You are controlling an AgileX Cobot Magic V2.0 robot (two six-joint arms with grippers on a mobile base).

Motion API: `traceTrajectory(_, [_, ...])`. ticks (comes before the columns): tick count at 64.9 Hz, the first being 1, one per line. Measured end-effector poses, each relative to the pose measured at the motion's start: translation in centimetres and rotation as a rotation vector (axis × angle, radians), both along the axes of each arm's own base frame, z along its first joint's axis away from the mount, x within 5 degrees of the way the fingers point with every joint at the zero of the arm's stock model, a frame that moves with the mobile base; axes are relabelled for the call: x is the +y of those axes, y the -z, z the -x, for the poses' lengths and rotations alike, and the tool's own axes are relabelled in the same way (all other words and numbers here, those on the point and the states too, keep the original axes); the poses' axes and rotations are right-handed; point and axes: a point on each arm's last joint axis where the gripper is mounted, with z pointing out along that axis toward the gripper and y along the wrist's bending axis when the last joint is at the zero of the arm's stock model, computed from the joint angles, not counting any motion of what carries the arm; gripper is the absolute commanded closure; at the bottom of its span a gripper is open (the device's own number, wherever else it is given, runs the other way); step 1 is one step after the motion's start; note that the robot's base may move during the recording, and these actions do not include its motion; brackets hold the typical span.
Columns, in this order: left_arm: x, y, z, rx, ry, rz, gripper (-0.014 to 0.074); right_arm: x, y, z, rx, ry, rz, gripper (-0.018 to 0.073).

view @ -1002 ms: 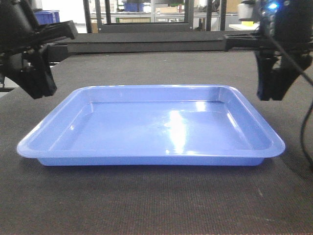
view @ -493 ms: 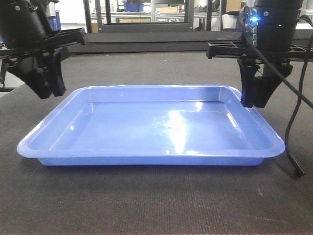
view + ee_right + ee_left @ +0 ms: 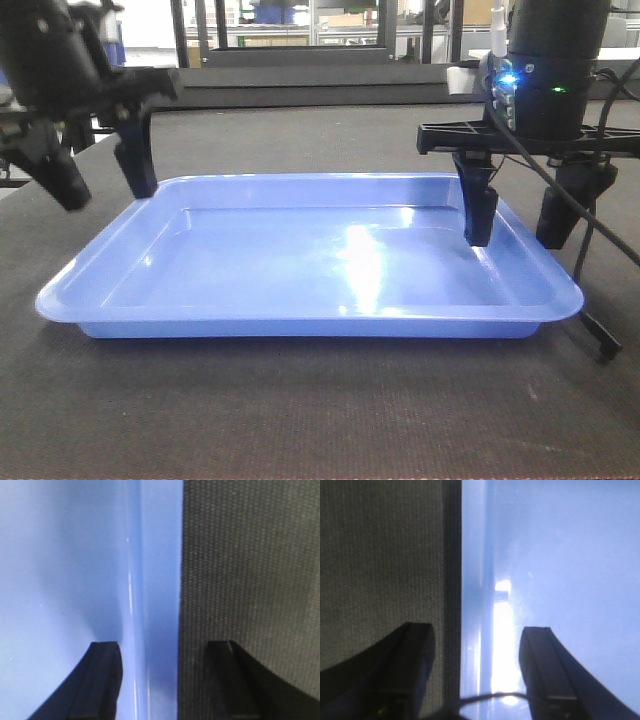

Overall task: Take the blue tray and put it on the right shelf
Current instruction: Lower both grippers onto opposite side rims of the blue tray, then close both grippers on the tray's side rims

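A: Here's the blue tray (image 3: 320,260), flat on the dark table (image 3: 300,420), dead centre in the front view. Its long side faces us and its glossy floor catches the lights.

B: And there's an arm at each end! The left gripper (image 3: 100,180) hangs at the tray's far-left corner, jaws spread wide. One finger (image 3: 138,165) is down at the rim, the other out over the table.

A: The left wrist view backs that up. The left gripper (image 3: 475,640) straddles the edge, with the blue tray (image 3: 560,555) filling the right of the shot and the woven table (image 3: 380,545) on the left. There's a gap on both sides of the rim, so the jaws are parted and not clamping.

B: Over to the right gripper (image 3: 520,225). Its jaws are apart as well. The inner finger (image 3: 480,210) dips inside the tray by the right wall, and the outer one stands outside the rim, above the table.

A: Does that inner tip touch the tray floor?

B: Can't tell from the front. The right wrist view shows the right gripper (image 3: 164,650) astride the rim, the blue tray (image 3: 65,555) on the left and the table (image 3: 250,555) on the right. Each finger is clear of the wall.

A: So both claws are open, one around each short edge, neither gripping.

B: A blue light (image 3: 508,78) glows on the right arm above the fingers, and a black cable (image 3: 583,285) trails down to the table just beside the tray's right end.
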Motion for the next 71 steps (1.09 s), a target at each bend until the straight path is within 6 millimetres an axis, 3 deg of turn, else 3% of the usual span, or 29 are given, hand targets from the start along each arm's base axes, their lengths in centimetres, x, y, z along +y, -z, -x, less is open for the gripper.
traceTrajectory(15, [-0.2,2.5,-0.6,0.064,0.003,-0.028,0.0323,0.0,0.0,-0.1,-0.013,0.003,-0.004,0.0083])
traceTrajectory(38, [-0.2,3.0,-0.9,0.06,0.004,-0.038,0.0323,0.2,1.2,-0.5,0.009,0.004,0.003,0.0156])
traceTrajectory(71, [-0.3,3.8,-0.9,0.088,0.008,-0.047,0.0323,0.2,1.3,-0.7,-0.004,0.005,0.0,0.0157])
